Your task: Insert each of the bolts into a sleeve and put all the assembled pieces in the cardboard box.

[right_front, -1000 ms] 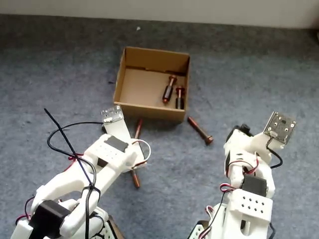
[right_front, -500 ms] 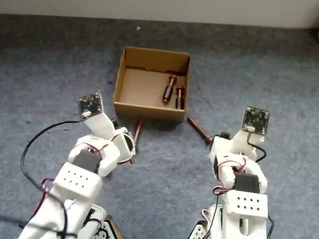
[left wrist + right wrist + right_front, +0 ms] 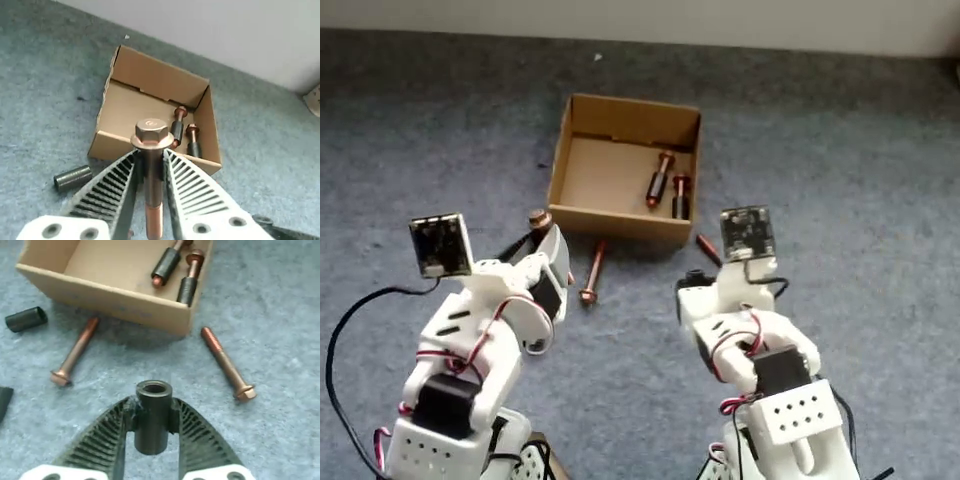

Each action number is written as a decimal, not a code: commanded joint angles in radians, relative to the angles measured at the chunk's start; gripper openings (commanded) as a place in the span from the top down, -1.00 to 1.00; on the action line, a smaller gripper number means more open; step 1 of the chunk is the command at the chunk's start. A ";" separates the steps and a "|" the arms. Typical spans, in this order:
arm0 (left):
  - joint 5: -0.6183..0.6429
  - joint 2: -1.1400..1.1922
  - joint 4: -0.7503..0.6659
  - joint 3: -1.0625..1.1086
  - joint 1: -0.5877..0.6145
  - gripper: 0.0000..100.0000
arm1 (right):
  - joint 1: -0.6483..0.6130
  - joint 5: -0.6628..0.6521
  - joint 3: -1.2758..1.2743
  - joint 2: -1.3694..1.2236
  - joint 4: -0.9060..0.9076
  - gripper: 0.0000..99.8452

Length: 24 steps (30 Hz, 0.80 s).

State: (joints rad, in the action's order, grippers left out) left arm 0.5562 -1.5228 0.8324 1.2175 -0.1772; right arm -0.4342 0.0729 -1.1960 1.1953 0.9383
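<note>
- The left gripper (image 3: 150, 157) pinches a copper bolt (image 3: 150, 134) by the shank, just under its hexagonal head. The head stands out past the fingertips, and the shank runs back between the ribbed fingers. In the high view, this gripper is raised near the front left corner of the cardboard box (image 3: 620, 222).
- A loose sleeve (image 3: 72, 177) lies on its side on the carpet (image 3: 840, 150), just off that same corner. A loose bolt (image 3: 590, 272) lies in front of the box's front wall, its threaded end toward the box.
- Inside the box, near its right wall, two assembled pieces (image 3: 658, 180) lie side by side.
- A second loose bolt (image 3: 227, 362) lies on the carpet off the box's front right corner.
- The right gripper (image 3: 152, 404) clamps a dark sleeve (image 3: 152, 420) around its middle. The open bore faces away from the wrist, above the carpet and short of the box.
- The step in hand looks to be mating the held bolt with the held sleeve; two pairs are already boxed and loose parts remain.
- The next move calls for bringing the grippers together, lining the bolt's axis up with the bore, and presenting the threaded end rather than the head. Bolt and sleeve are well apart now.
</note>
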 commanded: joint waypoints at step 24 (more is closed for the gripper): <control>-0.011 -0.295 -0.006 0.159 -0.042 0.99 | -0.084 -0.009 -0.297 0.584 -0.048 0.98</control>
State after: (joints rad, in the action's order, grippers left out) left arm 0.5547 -1.8021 0.8324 1.3924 -0.1772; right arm -0.5063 0.0729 -1.4461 1.6985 0.9643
